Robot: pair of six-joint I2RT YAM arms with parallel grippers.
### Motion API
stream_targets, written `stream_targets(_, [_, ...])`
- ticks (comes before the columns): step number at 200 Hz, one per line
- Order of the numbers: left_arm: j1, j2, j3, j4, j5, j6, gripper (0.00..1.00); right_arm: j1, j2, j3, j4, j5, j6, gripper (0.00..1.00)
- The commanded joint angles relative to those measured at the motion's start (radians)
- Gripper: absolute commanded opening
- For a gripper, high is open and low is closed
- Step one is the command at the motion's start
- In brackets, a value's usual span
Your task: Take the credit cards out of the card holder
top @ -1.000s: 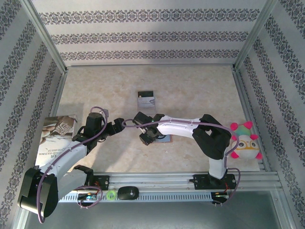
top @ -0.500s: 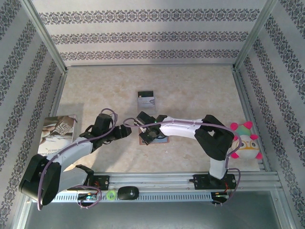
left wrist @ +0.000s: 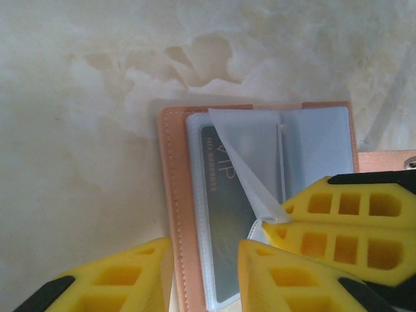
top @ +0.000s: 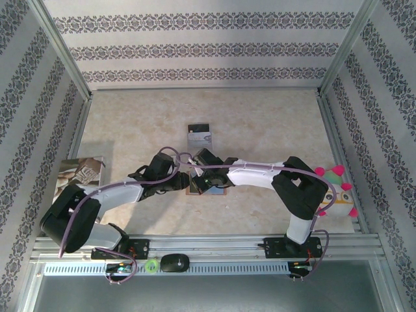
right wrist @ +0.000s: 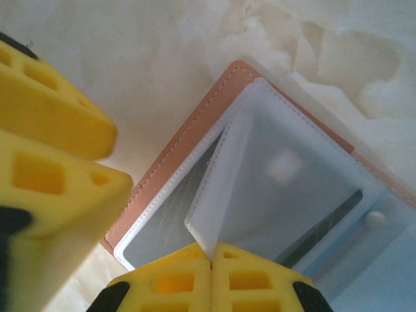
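Observation:
The card holder [left wrist: 172, 169] [top: 221, 190] lies open on the table, tan leather with clear plastic sleeves; in the top view it sits under both grippers. A grey credit card [left wrist: 224, 201] marked VIP sits in the bottom sleeve. My right gripper [right wrist: 211, 250] is shut on the corner of a clear sleeve leaf [right wrist: 260, 169] and holds it lifted. My left gripper [left wrist: 205, 250] is partly open, straddling the holder's stitched edge. One of its fingers is over bare table and the other over the card. The right gripper's yellow fingers [left wrist: 338, 214] sit just right of it.
A silvery clear case with a black end [top: 200, 135] lies farther back on the marble-look table [top: 260, 123]. A magazine [top: 78, 179] is at the left edge, a plush toy [top: 335, 194] at the right. Patterned walls enclose the table.
My left arm swung right to the card holder and its jaws narrowed around its edge. My right gripper shut on the sleeve leaf.

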Motion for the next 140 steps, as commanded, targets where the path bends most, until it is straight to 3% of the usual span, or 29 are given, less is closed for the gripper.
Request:
stream_targets(1, [-0.026,0.041,0.032,0.026,-0.013,0.020,0.28,-0.002,-0.028,-0.026,0.047,-0.029,0.028,0.00])
stream_targets(54, [-0.038,0.101,0.076,-0.071,-0.039,0.041,0.18,-0.003,-0.042,-0.052,0.084,-0.035,0.048,0.00])
stream_targets(140, [-0.051,0.173,0.093,-0.191,-0.021,0.074,0.17,-0.008,-0.060,-0.096,0.134,-0.027,0.091,0.00])
